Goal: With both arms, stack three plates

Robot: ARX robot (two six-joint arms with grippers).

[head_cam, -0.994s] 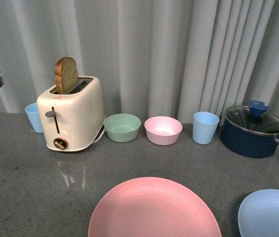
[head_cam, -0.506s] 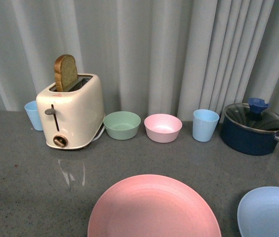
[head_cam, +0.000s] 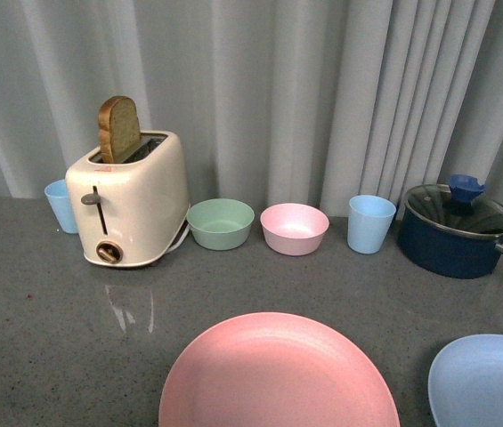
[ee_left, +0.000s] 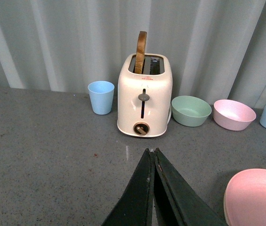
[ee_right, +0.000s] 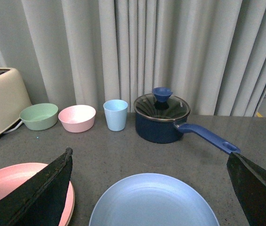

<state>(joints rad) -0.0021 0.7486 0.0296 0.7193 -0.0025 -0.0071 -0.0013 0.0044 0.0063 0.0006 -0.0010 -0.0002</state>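
A big pink plate (head_cam: 278,374) lies flat on the grey surface (head_cam: 46,329). It is at the near edge, right in front of the robot. A light blue plate (head_cam: 487,382) lies flat to its right. The 2 plates are near each other but do not touch.

The left gripper (ee_left: 152,155) has its jaws pressed together and they hold nothing. It is over the grey surface, to the left of the pink plate (ee_left: 255,197), and it points at the toaster (ee_left: 144,101). The right gripper (ee_right: 149,154) has its jaws wide apart and they hold nothing. The light blue plate (ee_right: 154,202) lies in the gap between them. I cannot tell how high the jaws are above it. The pink plate (ee_right: 10,181) peeks out from behind 1 jaw.

At the back, by the grey curtain (head_cam: 322,89), things stand in a row. On the left is a small blue cup (head_cam: 59,205), partly hidden by the cream toaster (head_cam: 131,200). 1 slice of brown bread (head_cam: 119,129) sticks up from the toaster. Next come a green bowl (head_cam: 221,223) and a pink bowl (head_cam: 294,229), just beside each other. Then there is another blue cup (head_cam: 370,224). Last is a dark blue pot (head_cam: 451,236) with a glass lid (head_cam: 460,212) and a blue knob on top. The pot's blue handle points to the right.
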